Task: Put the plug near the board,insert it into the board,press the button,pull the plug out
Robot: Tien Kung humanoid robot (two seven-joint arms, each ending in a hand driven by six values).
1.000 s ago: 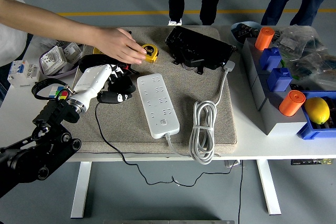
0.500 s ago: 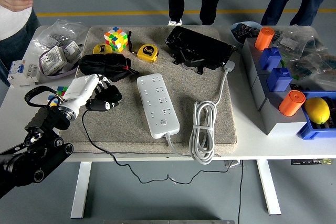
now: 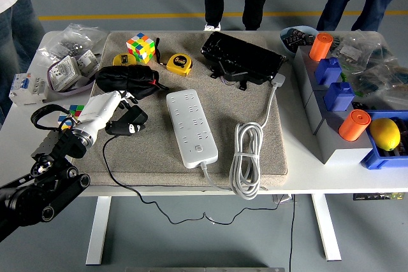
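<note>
A white power strip lies lengthwise on the beige mat, its cable coiled to its right. My left hand, white-shelled with dark fingers, has opened around a black plug at the mat's left side, a hand's width left of the strip. A thin black cord runs from the plug down over the table's front edge. The strip's button sits near its close end. My right arm is out of view.
A Rubik's cube, a yellow tape measure, a black pouch and a black device lie at the mat's back. Grey and blue bins with orange cylinders and a lemon stand at right. People stand behind the table.
The person's arm that reached to the tape measure has withdrawn to the far left, uncovering the cube. My left hand with the plug dropped slightly toward the near left, then opened.
</note>
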